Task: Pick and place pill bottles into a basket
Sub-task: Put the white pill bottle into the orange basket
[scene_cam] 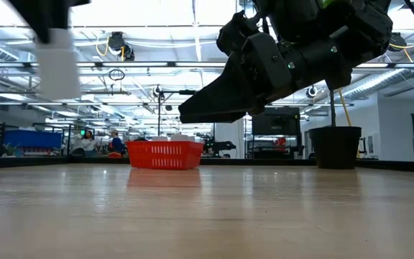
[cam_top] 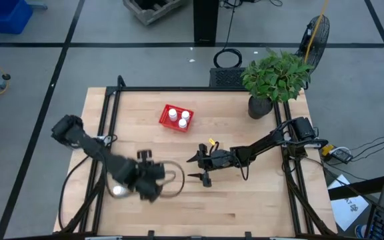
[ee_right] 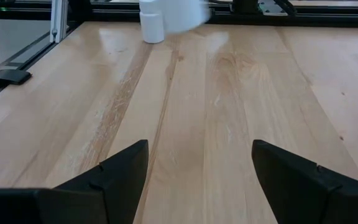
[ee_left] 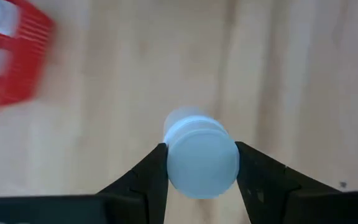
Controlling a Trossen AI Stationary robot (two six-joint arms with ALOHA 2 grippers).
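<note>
My left gripper (cam_top: 151, 177) is shut on a white pill bottle (ee_left: 201, 165) above the table's near left part. That bottle shows blurred in the low view (scene_cam: 57, 63) and in the right wrist view (ee_right: 182, 14). Another white bottle (cam_top: 119, 191) stands on the table beside the left arm, and it also shows in the right wrist view (ee_right: 152, 23). The red basket (cam_top: 165, 115) sits on the table at the far middle with three bottles (cam_top: 181, 118) in it. It also shows in the low view (scene_cam: 164, 153) and the left wrist view (ee_left: 17, 68). My right gripper (cam_top: 202, 167) is open and empty above the table's middle. My left gripper pinches the bottle's round sides (ee_left: 174, 163) between its two fingers (ee_left: 151, 174). The fingers come from above, pointing down. The bottle's round end face is toward the wrist camera. The bottle hangs roughly upright below the gripper (scene_cam: 45, 11), lifted clear of the table.
A black pot with a green plant (cam_top: 260, 107) stands at the table's far right corner. A small yellow piece (cam_top: 211, 141) sits on top of the right gripper. Bare wood lies between the two grippers and the basket. People show far off in the room (scene_cam: 88, 142).
</note>
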